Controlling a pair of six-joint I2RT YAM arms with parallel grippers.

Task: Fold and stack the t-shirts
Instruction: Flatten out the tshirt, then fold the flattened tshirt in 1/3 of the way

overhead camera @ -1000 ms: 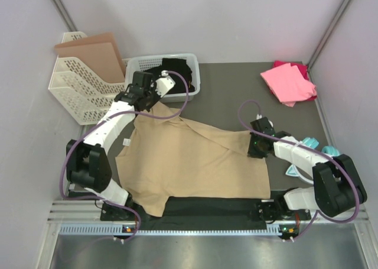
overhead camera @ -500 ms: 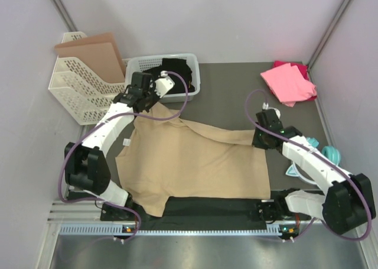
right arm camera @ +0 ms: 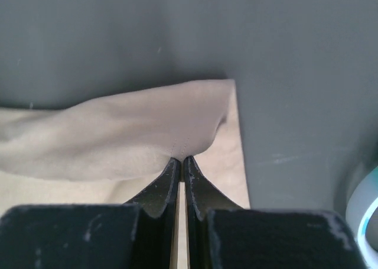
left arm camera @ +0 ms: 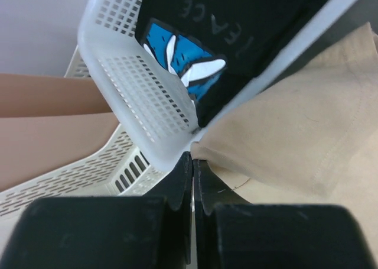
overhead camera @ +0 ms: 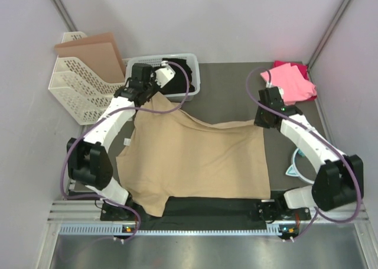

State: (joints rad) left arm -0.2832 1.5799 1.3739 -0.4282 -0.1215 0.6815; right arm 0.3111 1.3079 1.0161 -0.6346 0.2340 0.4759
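Observation:
A large tan t-shirt (overhead camera: 195,156) lies spread over the dark table. My left gripper (overhead camera: 143,96) is shut on its far left corner (left arm camera: 204,152), right beside the white basket. My right gripper (overhead camera: 264,122) is shut on the shirt's far right corner (right arm camera: 183,145) and holds that edge lifted off the table. A bright pink t-shirt (overhead camera: 287,83) lies folded at the far right corner on a darker magenta one (overhead camera: 300,67).
A white basket (overhead camera: 192,62) with black cloth (left arm camera: 248,20) stands at the back, touching my left fingers' side. White file racks with a brown cardboard sheet (overhead camera: 97,53) stand at the far left. A teal and white object (overhead camera: 295,165) lies near the right arm.
My right gripper has shut on the tan shirt's right corner and carried it toward the far right, stretching the top edge out. The left gripper moved slightly farther back with its corner.

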